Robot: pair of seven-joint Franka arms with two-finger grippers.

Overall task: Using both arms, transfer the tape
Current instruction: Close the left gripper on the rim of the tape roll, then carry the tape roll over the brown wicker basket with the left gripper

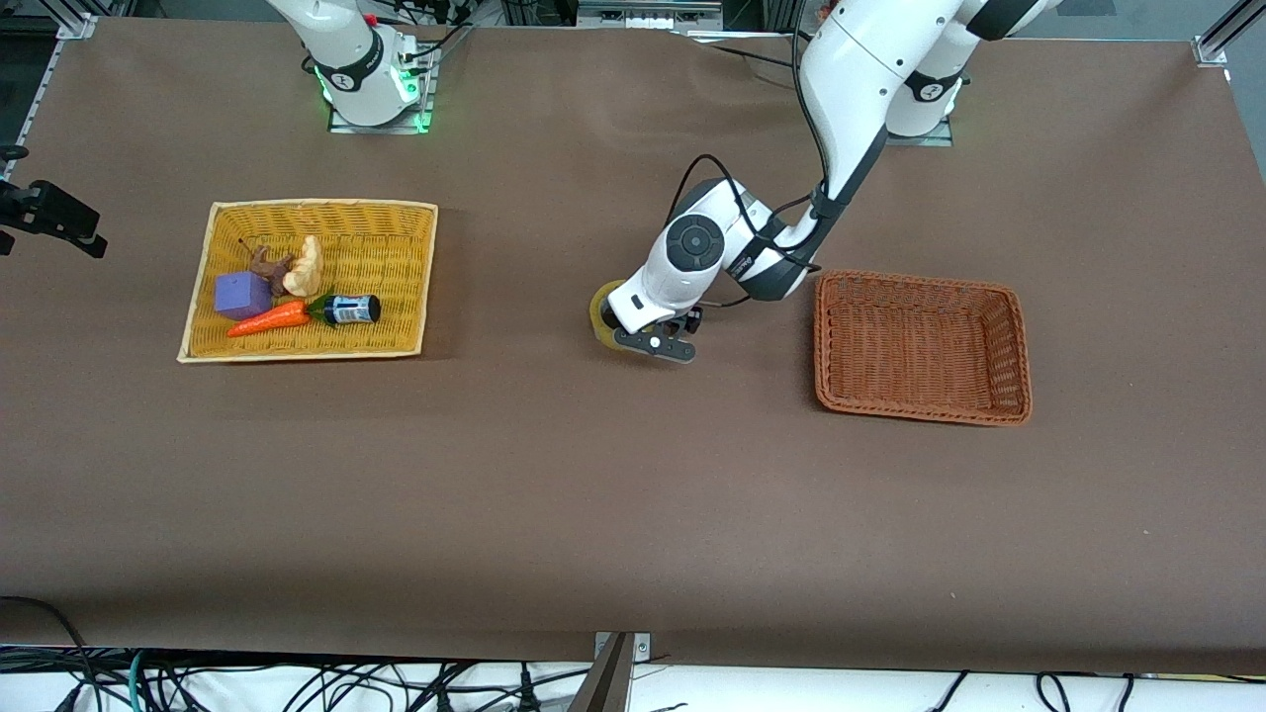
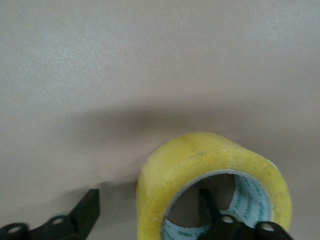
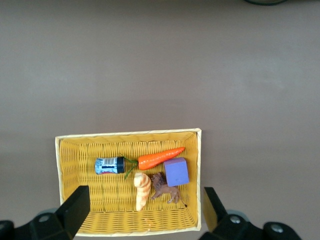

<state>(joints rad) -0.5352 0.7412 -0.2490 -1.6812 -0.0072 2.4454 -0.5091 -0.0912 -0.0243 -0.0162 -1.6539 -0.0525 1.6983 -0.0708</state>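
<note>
**Q:** Where is your left gripper, and what are its fingers doing?

**A:** My left gripper is down at the middle of the table, right at the tape. In my left wrist view one finger sits inside the tape's grey core and the other stands outside the yellow wall, with a gap of bare table between it and the roll. So my fingers are spread, straddling the wall and not yet pinching it.

**Q:** How does the tape lie?

**A:** It rests on the table between the two baskets, its open core tipped toward my wrist camera. The core carries green printing.

**Q:** And your right gripper?

**A:** It waits high over the yellow basket, at the left edge of the front view. In my right wrist view its two fingers stand wide apart and hold nothing, with the yellow basket below them.

**Q:** What is in that basket?

**A:** A purple cube, an orange carrot, a small dark bottle with a label, a brown animal figure and a pale bread piece, all lying close together. The basket stands toward the right arm's end of the table.

**Q:** And the brown basket?

**A:** It stands toward the left arm's end of the table.
</note>
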